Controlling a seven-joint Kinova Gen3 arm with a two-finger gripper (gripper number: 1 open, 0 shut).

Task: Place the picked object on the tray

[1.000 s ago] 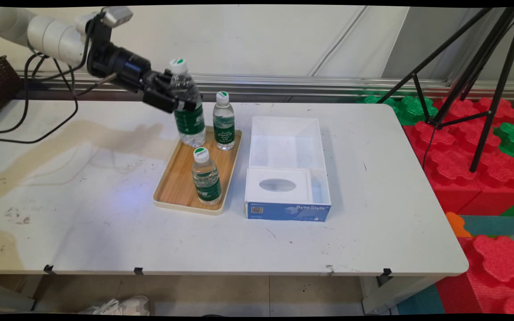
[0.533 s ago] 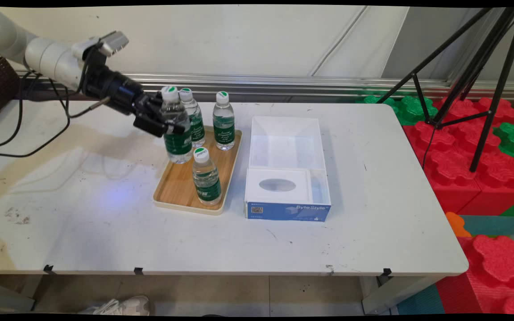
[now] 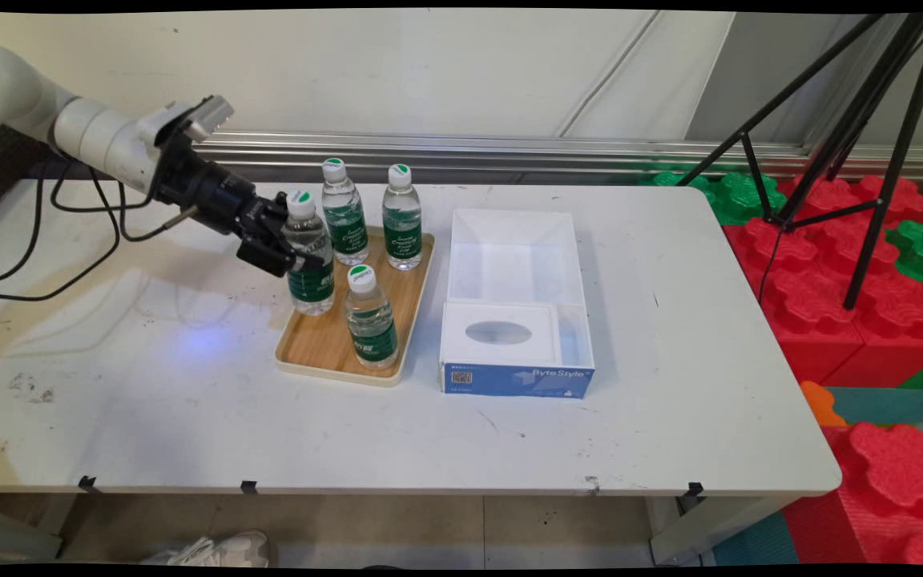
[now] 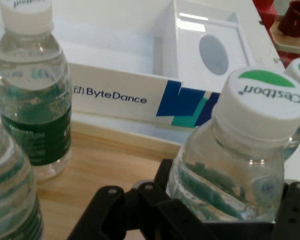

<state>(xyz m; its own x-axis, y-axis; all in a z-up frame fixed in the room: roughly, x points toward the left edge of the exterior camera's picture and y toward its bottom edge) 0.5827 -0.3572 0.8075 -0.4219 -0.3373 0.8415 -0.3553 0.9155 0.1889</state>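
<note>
My gripper (image 3: 299,255) is shut on a clear water bottle (image 3: 307,260) with a green label and a white cap, gripping it below the neck. The bottle stands upright at the left side of the wooden tray (image 3: 325,340); I cannot tell whether its base touches the wood. In the hand view the held bottle (image 4: 235,160) fills the lower right between the fingers (image 4: 157,200) of the gripper (image 4: 227,207). Three more bottles stand on the tray: back left (image 3: 344,212), back right (image 3: 401,218) and front (image 3: 370,319).
A white open box (image 3: 513,240) with a blue front stands right of the tray and shows its lettered side (image 4: 115,95) in the hand view. Black tripod legs (image 3: 854,120) and red and green foam blocks (image 3: 846,304) lie at the right. Cables (image 3: 53,240) trail at the left.
The gripper has carried the held bottle down and leftward, from high over the tray's back to low at its left side. The other bottles and the box have not moved.
</note>
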